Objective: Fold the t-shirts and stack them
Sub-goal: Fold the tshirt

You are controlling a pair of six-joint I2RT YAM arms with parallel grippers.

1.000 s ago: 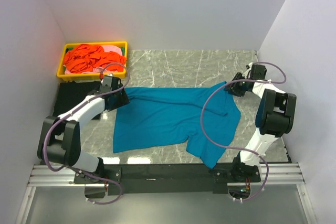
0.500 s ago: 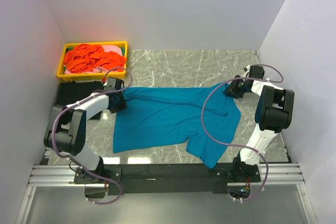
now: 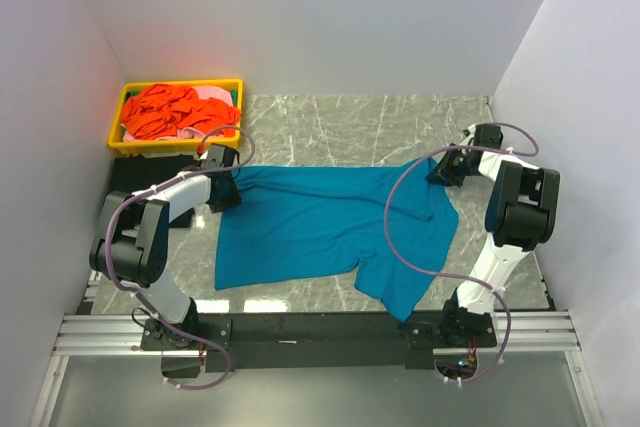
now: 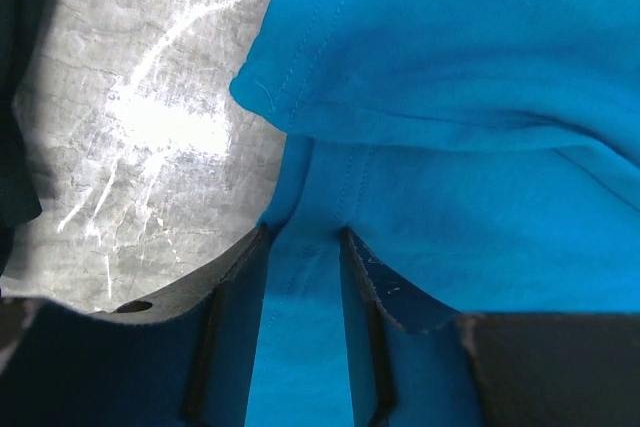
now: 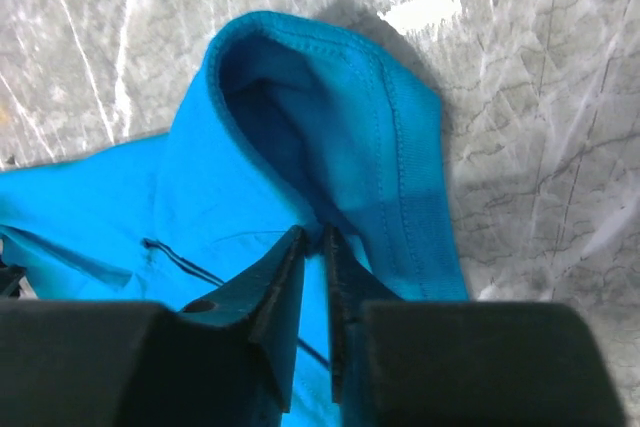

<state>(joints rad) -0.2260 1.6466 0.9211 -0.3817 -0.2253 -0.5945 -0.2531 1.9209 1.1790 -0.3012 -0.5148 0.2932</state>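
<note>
Far left, the yellow tray (image 3: 116,119) holds a heap of orange-red t-shirts (image 3: 165,110), with pink and green cloth showing at its right end. A black t-shirt (image 3: 135,187) lies just in front of it, partly under my left arm. I judge those are waiting their turn.

The step in hand is taking hold of the teal t-shirt (image 3: 320,227), which lies spread but rumpled across the middle of the marble surface (image 3: 340,127), one sleeve trailing toward the near right.

My left pincer (image 3: 228,193) sits at the shirt's far left corner. In its wrist view a band of stitched hem runs between the two fingers (image 4: 235,277) and touches both, but they stand apart, so I read it as not yet pinching the cloth.

My right pincer (image 3: 436,171) is at the far right corner. Its jaws are nearly pressed together, with a thin ridge of teal cloth caught between them, just below a raised loop of hem.

Next, I think, comes opening both pincers again, with the shirt still lying spread. If the left hold is shallow, the hem could slip out.
</note>
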